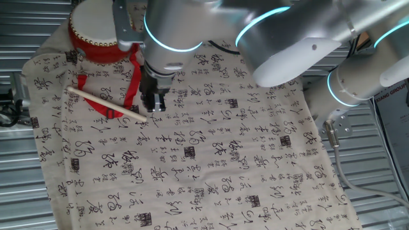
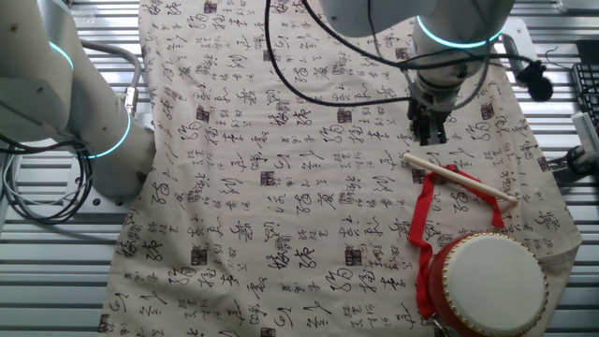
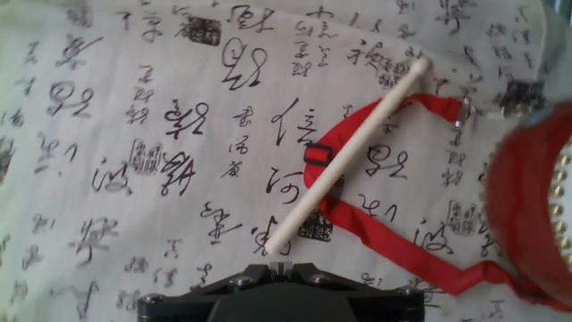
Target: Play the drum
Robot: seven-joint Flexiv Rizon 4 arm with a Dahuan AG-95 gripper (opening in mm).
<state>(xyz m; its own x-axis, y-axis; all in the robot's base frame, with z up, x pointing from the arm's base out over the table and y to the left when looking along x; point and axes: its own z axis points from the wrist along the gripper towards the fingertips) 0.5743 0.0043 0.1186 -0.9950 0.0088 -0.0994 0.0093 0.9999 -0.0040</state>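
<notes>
The drum has a red body and a cream skin and stands at one corner of the cloth; it also shows in the other fixed view and at the right edge of the hand view. Its red strap loops over the cloth. A thin pale wooden stick lies flat across the strap. My gripper hangs just above the stick's end farthest from the drum. Its jaws are close together with nothing held.
A cream cloth printed with black calligraphy covers the table, over a ribbed metal surface. The arm's base and cables stand beside the cloth. A black strap buckle sits beside the stick.
</notes>
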